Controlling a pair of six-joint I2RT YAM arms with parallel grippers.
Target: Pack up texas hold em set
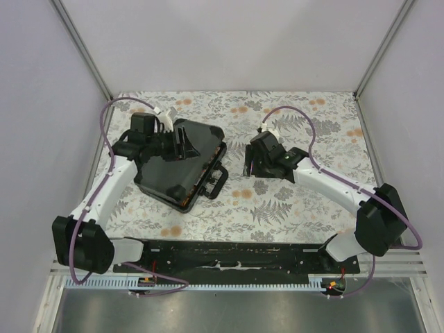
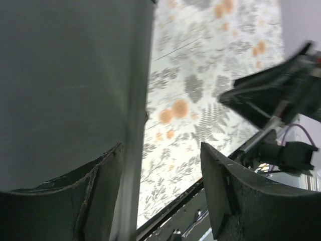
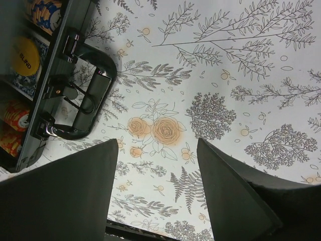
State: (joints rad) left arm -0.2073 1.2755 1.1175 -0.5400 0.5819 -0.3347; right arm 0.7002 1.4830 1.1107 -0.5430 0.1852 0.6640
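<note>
Briefcase (image 1: 173, 177) sat toward the left edge of the tabletop (image 1: 298, 201), nearer the far side. Lid (image 2: 65, 90) was down but not shut. My left hand (image 1: 179, 142) was spread, one finger flat against the lid, clamping nothing. Chips (image 3: 15, 118) showed through the gap beside the handle (image 3: 85, 108). Right hand (image 3: 158, 150) hung unclenched and empty over bare tabletop near the centre.

Risks: an off-centre push could slip the finger off the lid or skid the case. A chip standing proud could stop the lid from closing.
</note>
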